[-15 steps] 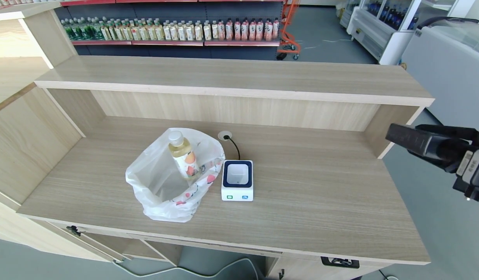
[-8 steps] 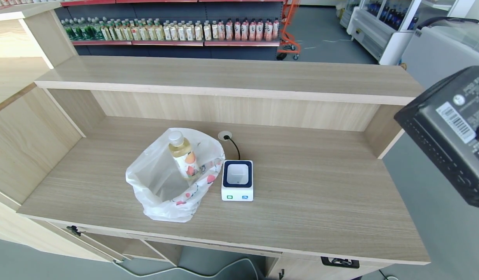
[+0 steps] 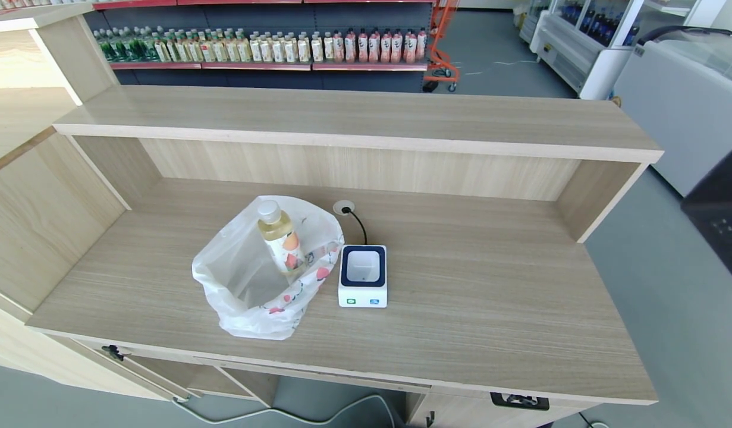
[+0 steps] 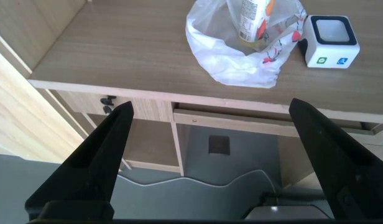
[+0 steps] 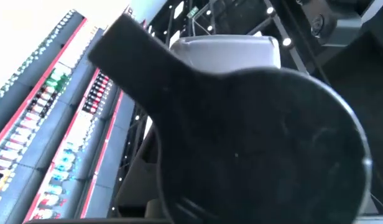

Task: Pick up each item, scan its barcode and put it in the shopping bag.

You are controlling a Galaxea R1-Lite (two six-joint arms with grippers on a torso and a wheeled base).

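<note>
White plastic shopping bag (image 3: 247, 309) holds a leaning yellow drink bottle (image 3: 277, 238), just left of the white square scanner (image 3: 363, 276). Left gripper (image 4: 211, 109) gapes wide, empty — right gripper (image 5: 179, 93), cannot tell.

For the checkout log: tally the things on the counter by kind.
Bag: 1
Bottle: 1
Scanner: 1
Cable: 1
Total: 4

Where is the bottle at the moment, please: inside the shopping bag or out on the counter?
Inside: the bottle stands leaning within the open shopping bag.
</note>
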